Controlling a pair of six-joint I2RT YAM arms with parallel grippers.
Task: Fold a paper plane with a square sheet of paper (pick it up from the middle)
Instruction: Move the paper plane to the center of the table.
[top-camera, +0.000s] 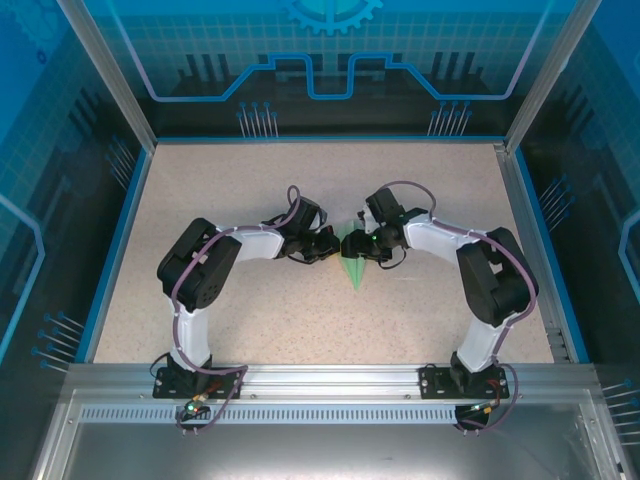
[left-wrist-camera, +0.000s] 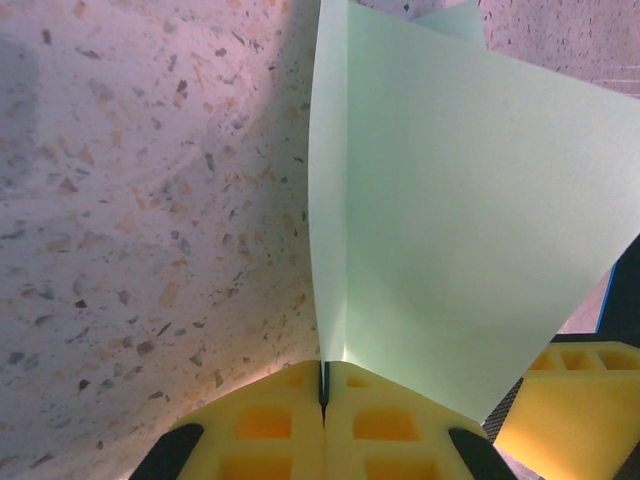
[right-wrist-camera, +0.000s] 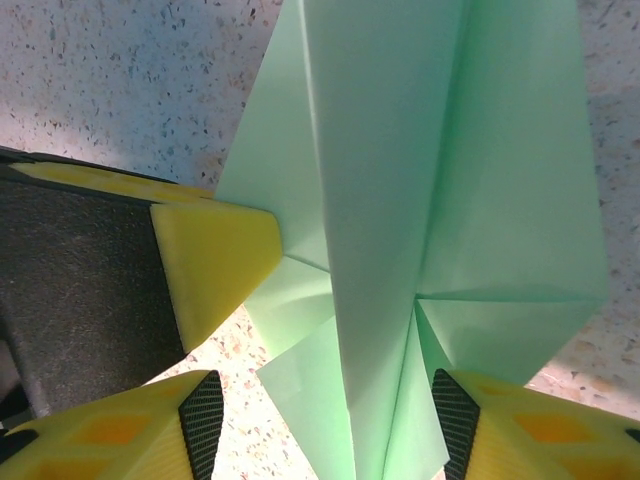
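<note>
Plane lying at middle of table, between both grippers. Long axis running far-to-near, nose pointing toward arm bases. Left gripper pinching plane's side edge, fingers pressed together on paper, one wing fanning out to right in left wrist view. Right gripper straddling plane with fingers spread apart, folded layers passing between them. Whether plane is resting flat or raised is unclear.

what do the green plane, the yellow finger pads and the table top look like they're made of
Paper plane: thin matte paper, judging by its sharp creases and flaps. Finger pads: probably moulded plastic or firm foam, matte, with recessed square pockets. Table top: speckled, perhaps a stone-look laminate or composite.
</note>
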